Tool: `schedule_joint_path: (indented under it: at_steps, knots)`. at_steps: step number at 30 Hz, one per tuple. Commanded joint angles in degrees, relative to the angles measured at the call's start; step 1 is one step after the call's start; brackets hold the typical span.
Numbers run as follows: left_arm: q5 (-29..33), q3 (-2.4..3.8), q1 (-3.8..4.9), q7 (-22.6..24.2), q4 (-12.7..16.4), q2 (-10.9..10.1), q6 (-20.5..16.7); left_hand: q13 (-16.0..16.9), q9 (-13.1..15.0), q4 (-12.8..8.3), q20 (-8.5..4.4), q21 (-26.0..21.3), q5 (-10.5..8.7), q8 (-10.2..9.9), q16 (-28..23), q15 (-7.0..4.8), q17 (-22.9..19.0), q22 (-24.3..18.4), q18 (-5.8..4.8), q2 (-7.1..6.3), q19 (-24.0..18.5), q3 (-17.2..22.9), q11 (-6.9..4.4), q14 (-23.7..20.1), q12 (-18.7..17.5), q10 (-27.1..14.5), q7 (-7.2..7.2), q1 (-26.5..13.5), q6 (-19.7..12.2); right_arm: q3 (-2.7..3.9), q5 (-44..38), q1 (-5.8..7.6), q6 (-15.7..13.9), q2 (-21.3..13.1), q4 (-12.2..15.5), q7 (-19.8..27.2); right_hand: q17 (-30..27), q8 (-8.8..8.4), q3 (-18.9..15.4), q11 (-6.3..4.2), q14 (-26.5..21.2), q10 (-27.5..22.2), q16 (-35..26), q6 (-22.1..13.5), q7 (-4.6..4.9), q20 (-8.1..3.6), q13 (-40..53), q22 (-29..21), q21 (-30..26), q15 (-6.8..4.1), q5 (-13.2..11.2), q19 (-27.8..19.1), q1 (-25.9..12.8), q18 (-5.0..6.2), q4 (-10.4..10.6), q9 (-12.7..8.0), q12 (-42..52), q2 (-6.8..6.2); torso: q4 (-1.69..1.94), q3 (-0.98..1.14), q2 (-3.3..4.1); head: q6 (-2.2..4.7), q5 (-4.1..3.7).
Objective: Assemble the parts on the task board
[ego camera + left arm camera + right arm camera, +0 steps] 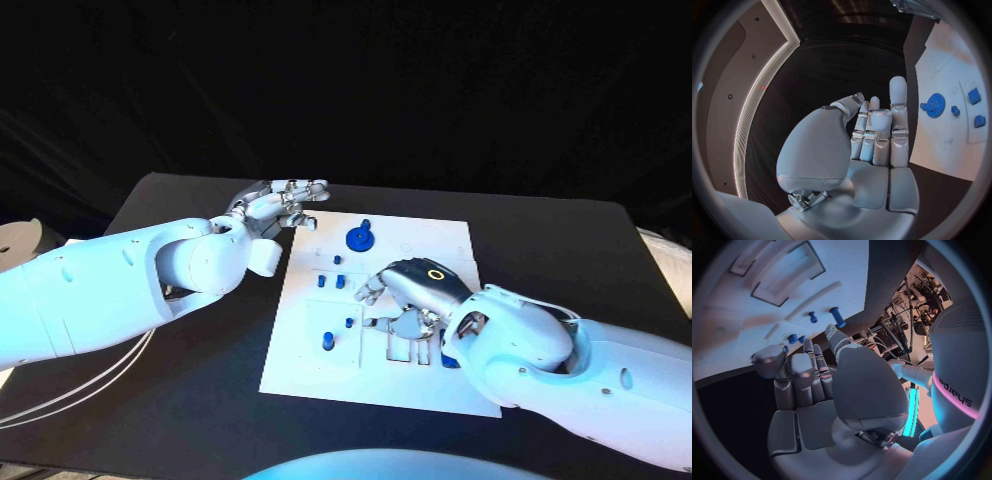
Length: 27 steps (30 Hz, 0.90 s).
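Two hands over task board: right hand nearer, fingers curled, empty, blue parts at 9 o'clock; left hand fingers apart.

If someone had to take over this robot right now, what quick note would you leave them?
Left hand: open, holding nothing, at the board's far left corner over the black table.
Right hand: over the middle of the white board, fingers curled down; it holds nothing.
Parts: blue gear on the far part of the board; small blue pieces along its left half, a peg nearer the robot.
Done: cannot tell which parts are seated.
Left: place the loose pieces.
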Motion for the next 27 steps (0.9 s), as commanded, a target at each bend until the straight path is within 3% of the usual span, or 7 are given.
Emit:
schedule_joint_path:
  at_steps: [1, 5, 8, 10, 11, 15, 27]
  knots:
    - [0.2, 0.02, 0.04, 0.1, 0.3, -0.2, 1.0, 0.0, 0.0, 0.1, 0.04, -0.3, -0.19, 0.4, 0.0, -0.17, -0.1, 0.0, 0.99, 0.29, -0.2, -0.3, 0.00, -0.4, 0.2, -0.6, 0.16, -0.2, -0.4, 0.22, 12.5, 0.95, -3.4, -4.6, 2.2, -3.7, 4.1, 0.62, 0.3, -1.32, 1.5, 5.0, 2.6, 1.5, -0.62, -0.71, 0.7, 4.1, 3.1, -1.12, 0.7, 1.9, 0.0, -0.86, 1.1, 0.1, 2.1, 0.40, -0.43, -0.07, -0.04, 0.32, -1.14]
    - [0.2, 0.01, 0.04, 0.2, 0.7, -0.5, 0.9, 0.0, 0.0, 0.1, 0.04, -0.3, -0.19, 0.4, 0.0, -0.17, -0.1, 0.0, 0.99, 0.29, -0.2, -0.3, 0.00, -0.4, 0.2, -0.6, 0.16, -0.2, -0.4, 0.22, 17.3, 1.51, -2.0, -10.4, 4.3, -8.9, 11.6, 1.29, -2.0, -3.78, 2.8, 15.3, 7.3, 2.6, -2.62, -2.68, 4.7, 10.1, 7.6, -3.16, 3.5, 4.4, -3.7, -1.97, 3.8, 0.3, 8.1, -1.02, -1.07, -0.13, -0.10, 0.67, -2.33]
    - [0.2, -0.01, 0.04, 0.1, 1.0, -0.6, 0.9, 0.0, 0.0, 0.1, 0.04, -0.3, -0.19, 0.4, 0.0, -0.17, -0.1, 0.0, 0.99, 0.29, -0.2, -0.3, 0.00, -0.4, 0.2, -0.6, 0.16, -0.2, -0.4, -0.07, 18.3, 1.32, -1.3, -13.4, 5.4, -12.1, 15.2, 2.09, -5.0, -4.72, 3.1, 17.7, 9.6, 3.1, -3.55, -4.01, 10.3, 12.2, 9.2, -3.98, 7.3, 5.1, -6.6, -2.41, 6.1, 0.5, 13.6, -1.86, -1.52, -0.14, -0.05, 0.91, -2.94]
    - [0.2, -0.05, 0.04, 0.1, 1.3, -0.6, 0.9, 0.0, 0.0, 0.1, 0.04, -0.3, -0.19, 0.4, 0.0, -0.17, -0.1, 0.0, 0.99, 0.29, -0.2, -0.3, 0.00, -0.4, 0.2, -0.6, 0.16, -0.2, -0.4, -0.27, 18.2, 0.87, -0.9, -15.1, 6.2, -14.3, 18.7, 2.82, -7.8, -5.12, 3.4, 18.8, 11.7, 3.4, -4.06, -4.50, 28.0, 13.9, 10.5, -4.50, 12.6, 5.5, -8.6, -2.72, 8.1, 0.9, 29.7, -2.16, -1.82, -0.17, -0.03, 0.95, -3.30]
    - [0.2, -0.06, 0.03, 0.1, 1.4, -0.7, 1.0, 0.0, 0.0, 0.1, 0.04, -0.3, -0.19, 0.4, 0.0, -0.17, -0.1, 0.0, 0.99, 0.29, -0.2, -0.3, 0.00, -0.4, 0.2, -0.6, 0.16, -0.2, -0.4, -0.34, 17.9, 0.62, -0.7, -15.7, 6.6, -15.3, 20.0, 3.18, -9.0, -5.22, 3.5, 18.3, 12.4, 3.3, -4.16, -4.59, 34.2, 14.4, 10.9, -4.63, 13.1, 5.6, -8.7, -2.85, 8.8, 1.1, 35.1, -1.85, -1.95, -0.16, -0.02, 0.94, -3.46]
    - [0.2, -0.10, 0.03, 0.1, 1.6, -0.7, 1.0, 0.0, 0.0, 0.1, 0.04, -0.3, -0.19, 0.4, 0.0, -0.17, -0.1, 0.0, 0.99, 0.29, -0.2, -0.3, 0.00, -0.4, 0.2, -0.6, 0.16, -0.2, -0.4, -0.59, 16.3, -0.10, 0.3, -17.2, 7.5, -17.8, 23.4, 4.70, -13.3, -4.99, 3.6, 16.1, 14.2, 2.8, -4.50, -4.94, 50.4, 15.9, 11.9, -4.22, 13.5, 5.8, -8.3, -2.93, 10.8, 2.3, 48.9, 0.21, -2.42, -0.13, -0.11, 0.99, -3.60]
    - [0.2, -0.15, 0.03, 0.1, 1.7, -0.9, 1.1, 0.0, 0.0, 0.1, 0.04, -0.3, -0.19, 0.4, 0.0, -0.17, -0.1, 0.0, 0.99, 0.29, -0.2, -0.3, 0.00, -0.4, 0.2, -0.6, 0.16, -0.2, -0.4, -0.89, 13.1, -1.86, 2.8, -16.4, 7.2, -19.3, 24.8, 6.62, -18.6, -5.05, 3.6, 13.8, 14.9, 1.8, -4.12, -4.42, 57.6, 16.5, 12.4, -4.37, 13.1, 5.6, -8.5, -3.09, 10.9, 4.0, 52.9, 2.48, -2.32, -0.21, -0.16, 0.67, -3.30]
